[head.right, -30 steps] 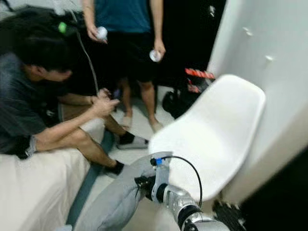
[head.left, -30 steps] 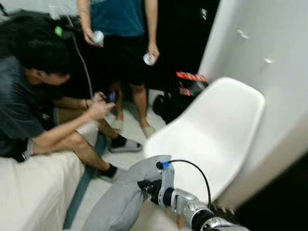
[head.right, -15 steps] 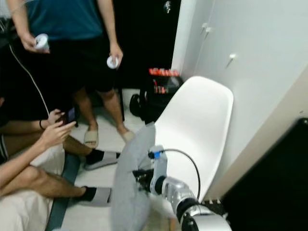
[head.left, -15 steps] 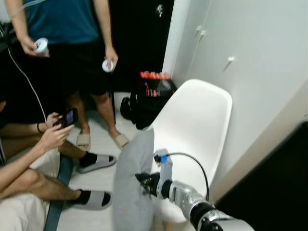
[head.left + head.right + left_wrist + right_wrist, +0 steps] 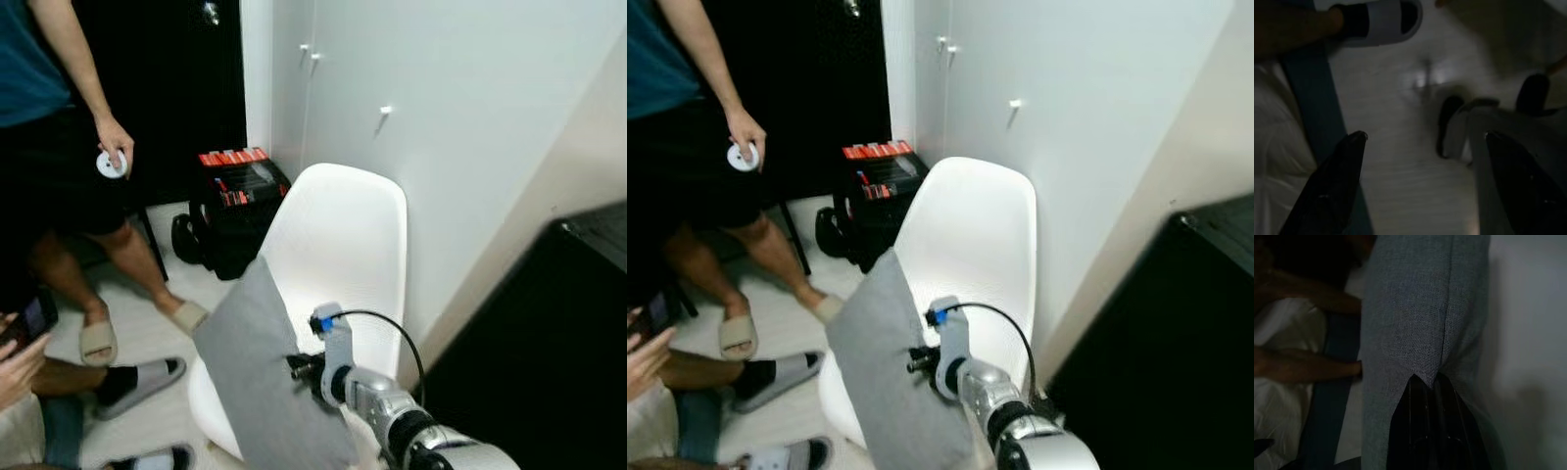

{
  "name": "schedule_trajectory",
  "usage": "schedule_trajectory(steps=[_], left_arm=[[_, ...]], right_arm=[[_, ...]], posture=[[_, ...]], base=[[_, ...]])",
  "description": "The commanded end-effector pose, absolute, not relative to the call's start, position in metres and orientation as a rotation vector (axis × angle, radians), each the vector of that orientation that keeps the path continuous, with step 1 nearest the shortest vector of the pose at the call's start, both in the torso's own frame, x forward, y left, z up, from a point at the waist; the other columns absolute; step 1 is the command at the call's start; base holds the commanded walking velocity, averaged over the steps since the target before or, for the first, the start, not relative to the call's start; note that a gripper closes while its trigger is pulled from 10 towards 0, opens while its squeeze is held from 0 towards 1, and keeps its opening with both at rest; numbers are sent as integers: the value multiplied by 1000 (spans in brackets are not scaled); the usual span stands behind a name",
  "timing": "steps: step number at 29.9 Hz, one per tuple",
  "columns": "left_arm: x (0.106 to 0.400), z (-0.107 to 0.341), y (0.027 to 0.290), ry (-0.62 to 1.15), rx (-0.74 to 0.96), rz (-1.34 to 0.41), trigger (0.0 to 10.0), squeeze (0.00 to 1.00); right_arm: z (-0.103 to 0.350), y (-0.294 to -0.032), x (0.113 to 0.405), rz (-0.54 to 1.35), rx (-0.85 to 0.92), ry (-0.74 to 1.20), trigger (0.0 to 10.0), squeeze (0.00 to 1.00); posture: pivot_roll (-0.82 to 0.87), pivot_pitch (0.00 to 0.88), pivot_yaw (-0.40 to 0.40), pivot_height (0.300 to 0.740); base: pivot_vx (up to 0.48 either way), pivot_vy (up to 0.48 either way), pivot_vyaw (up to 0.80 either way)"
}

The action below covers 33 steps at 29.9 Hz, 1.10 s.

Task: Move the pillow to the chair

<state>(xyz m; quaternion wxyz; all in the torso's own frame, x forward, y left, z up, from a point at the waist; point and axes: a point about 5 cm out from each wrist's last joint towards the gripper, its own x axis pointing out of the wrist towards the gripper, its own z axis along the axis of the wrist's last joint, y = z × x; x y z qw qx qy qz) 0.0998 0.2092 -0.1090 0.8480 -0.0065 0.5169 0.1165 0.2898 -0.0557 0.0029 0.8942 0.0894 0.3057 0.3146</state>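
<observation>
My right gripper is shut on the edge of a grey pillow, holding it upright in front of the white shell chair. The pillow hangs over the front of the chair seat and hides much of it. In the right wrist view the black fingers pinch the grey fabric, with the white chair beside it. My left gripper hangs open over the floor, its two dark fingers apart and holding nothing.
A person stands at the left holding a white controller; sandalled feet are on the floor. A seated person's hand with a phone is at the far left. A black bag with red trim stands behind the chair. A dark cabinet is at the right.
The camera has swung right, so the chair now sits centred and the people have slid to the left edge. The pillow has come up from hanging low to standing before the seat.
</observation>
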Motion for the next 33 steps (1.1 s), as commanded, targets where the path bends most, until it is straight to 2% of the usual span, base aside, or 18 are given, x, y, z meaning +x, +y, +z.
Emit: schedule_trajectory(steps=[1, 12, 18, 26, 33], left_arm=[[86, -114, 205, 1145, -26, 241, 10000, 0], [85, -114, 203, 1154, -29, 240, 10000, 0], [83, -114, 204, 1160, -24, 239, 10000, 0], [83, -115, 204, 1164, -20, 236, 10000, 0], [83, -115, 204, 1165, -19, 235, 10000, 0]], right_arm=[[9, -42, 292, 677, 188, 609, 10000, 0], [7, -26, 281, 788, 183, 629, 10000, 0], [10, -12, 273, 944, 208, 623, 10000, 0], [12, -17, 283, 828, 159, 607, 10000, 0], [11, -20, 283, 829, 136, 615, 10000, 0]], posture=[[112, 45, -100, 740], [117, 45, -104, 740], [118, 42, -105, 710], [120, 37, -108, 670], [119, 36, -109, 645]], base=[[0, 0, -750], [0, 0, -68], [0, 0, 0], [0, 0, 0], [0, 0, 0]])
